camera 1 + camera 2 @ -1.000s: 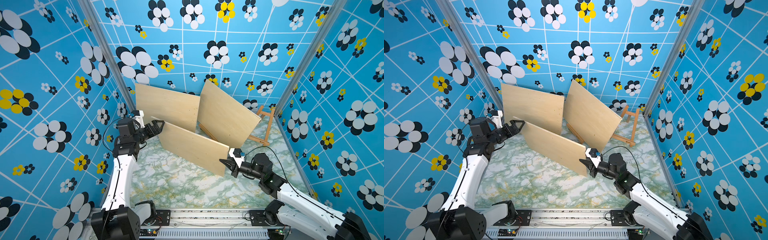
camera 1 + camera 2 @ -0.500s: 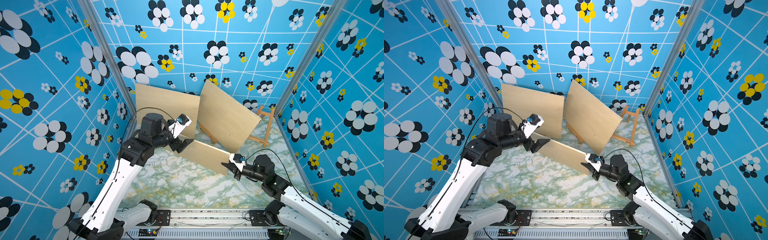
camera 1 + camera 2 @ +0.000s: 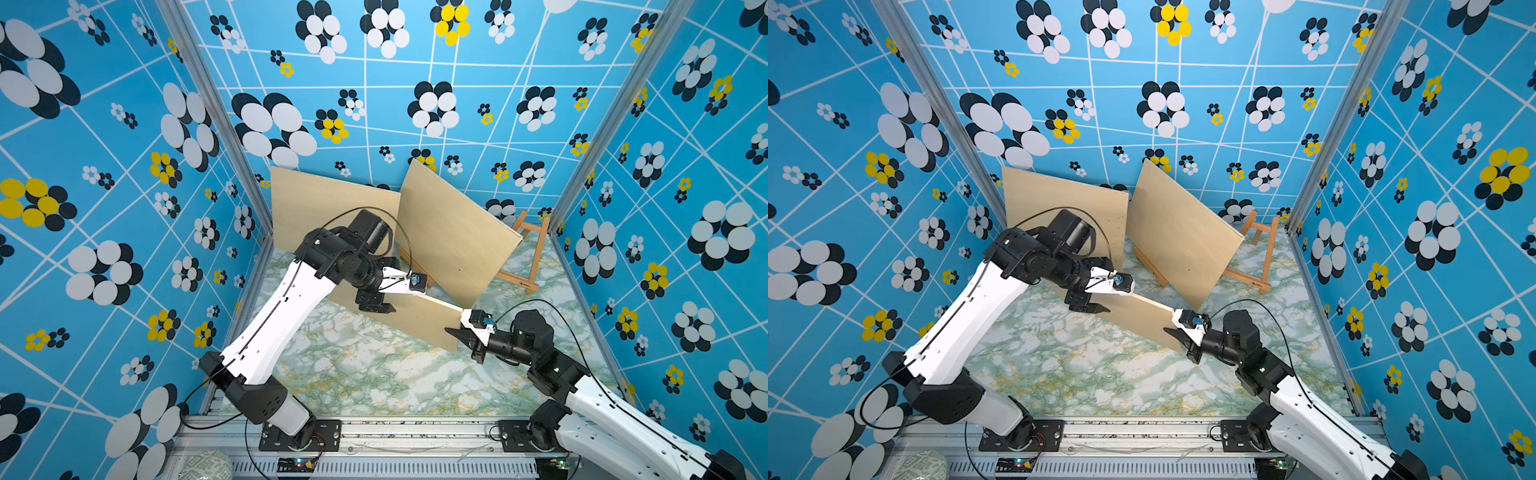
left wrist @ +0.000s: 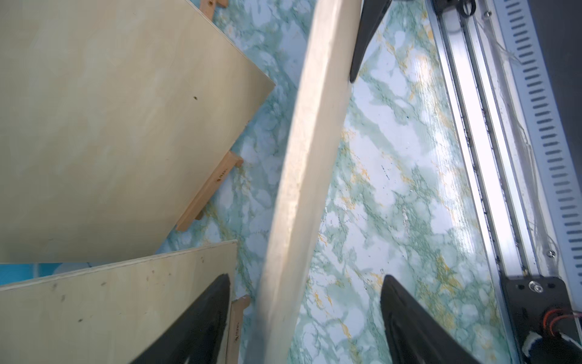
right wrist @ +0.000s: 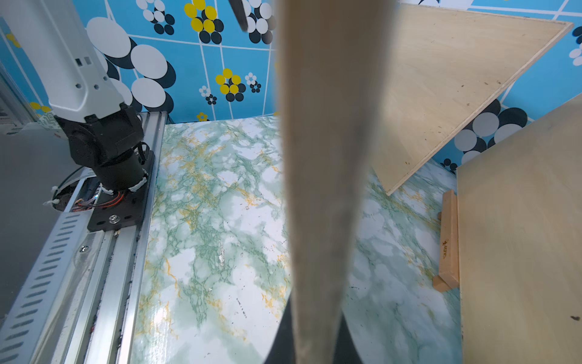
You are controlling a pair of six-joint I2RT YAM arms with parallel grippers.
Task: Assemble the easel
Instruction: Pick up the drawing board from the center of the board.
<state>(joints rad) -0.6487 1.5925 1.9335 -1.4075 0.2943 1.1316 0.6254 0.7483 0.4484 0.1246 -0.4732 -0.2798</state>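
Note:
A long plywood board [image 3: 419,316] [image 3: 1142,316] stands on its edge over the marbled floor. My right gripper [image 3: 459,332] [image 3: 1177,332] [image 5: 315,315] is shut on its right end. My left gripper [image 3: 376,301] [image 3: 1088,303] [image 4: 305,279] straddles the board's top edge [image 4: 315,141] near the middle, jaws open and clear of the wood on both sides. A small wooden easel [image 3: 534,253] [image 3: 1262,257] stands in the back right corner. A second easel's ledge [image 3: 415,266] [image 4: 208,192] [image 5: 448,242] carries a tilted board [image 3: 453,232].
Another plywood board [image 3: 324,212] [image 3: 1067,208] leans against the back wall at the left. Patterned walls close in the cell on three sides. An aluminium rail [image 3: 395,432] with the arm bases runs along the front edge.
My left arm swung in from the board's far left end to over its top edge, jaws narrowing. The board now lies lower. My right gripper kept its hold and shifted slightly.

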